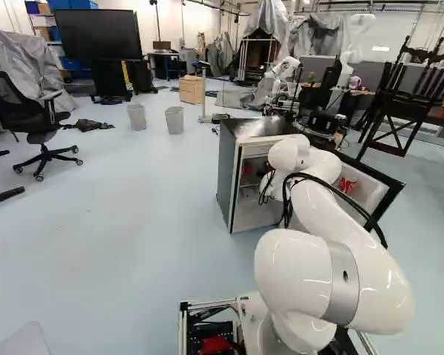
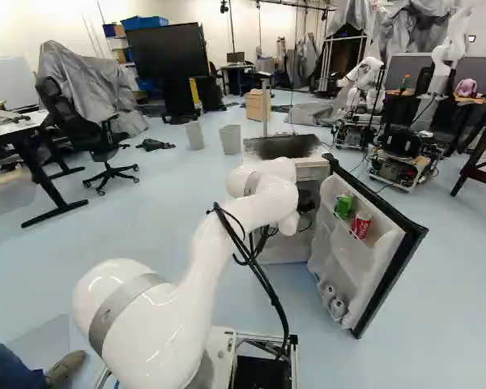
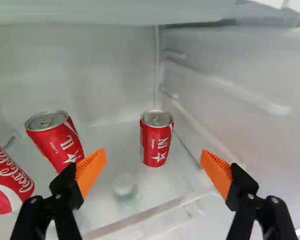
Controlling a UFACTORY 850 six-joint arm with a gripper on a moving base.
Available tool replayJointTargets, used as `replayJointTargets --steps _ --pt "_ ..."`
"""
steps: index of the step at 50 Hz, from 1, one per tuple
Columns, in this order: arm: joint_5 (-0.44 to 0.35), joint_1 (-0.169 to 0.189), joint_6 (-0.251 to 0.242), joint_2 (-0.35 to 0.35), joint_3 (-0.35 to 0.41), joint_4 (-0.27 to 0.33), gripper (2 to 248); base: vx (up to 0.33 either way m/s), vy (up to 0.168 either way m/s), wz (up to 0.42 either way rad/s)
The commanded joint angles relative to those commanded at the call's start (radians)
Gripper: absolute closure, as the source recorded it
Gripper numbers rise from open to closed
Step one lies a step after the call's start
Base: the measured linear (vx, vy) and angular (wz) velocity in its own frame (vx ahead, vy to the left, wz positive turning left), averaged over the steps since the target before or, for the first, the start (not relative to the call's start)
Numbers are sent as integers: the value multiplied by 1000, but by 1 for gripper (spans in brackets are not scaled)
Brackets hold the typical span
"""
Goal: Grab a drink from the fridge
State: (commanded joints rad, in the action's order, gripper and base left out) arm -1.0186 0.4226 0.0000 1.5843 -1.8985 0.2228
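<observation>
In the right base view the black gripper (image 2: 306, 203) shows partly at the opening of the fridge (image 2: 285, 147), mostly hidden by the arm. Seen from the wrist, my gripper (image 3: 153, 162) stands open inside, nothing held. A red can (image 3: 156, 140) stands upright ahead of the gap between the orange pads, near the inner corner. Another red can (image 3: 57, 142) is just beyond one finger, partly covered by its pad. A third red can (image 3: 9, 180) lies outside that same finger. Between the fingers, lower down, is a blurry pale thing with a white top (image 3: 123, 185).
The fridge door (image 2: 389, 275) stands open to the right, its racks holding a green can (image 2: 343, 204), a red can (image 2: 360, 225) and small pale containers (image 2: 338, 307). Inside, a side wall (image 3: 245, 100) runs past one finger. Another robot (image 2: 363, 81) stands behind the fridge.
</observation>
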Motion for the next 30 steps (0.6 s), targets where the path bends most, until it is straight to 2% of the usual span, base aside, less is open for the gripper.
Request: replayJointTargets --steps 30 --pt "16 -11 0 87 -149 0 3 0 0 0"
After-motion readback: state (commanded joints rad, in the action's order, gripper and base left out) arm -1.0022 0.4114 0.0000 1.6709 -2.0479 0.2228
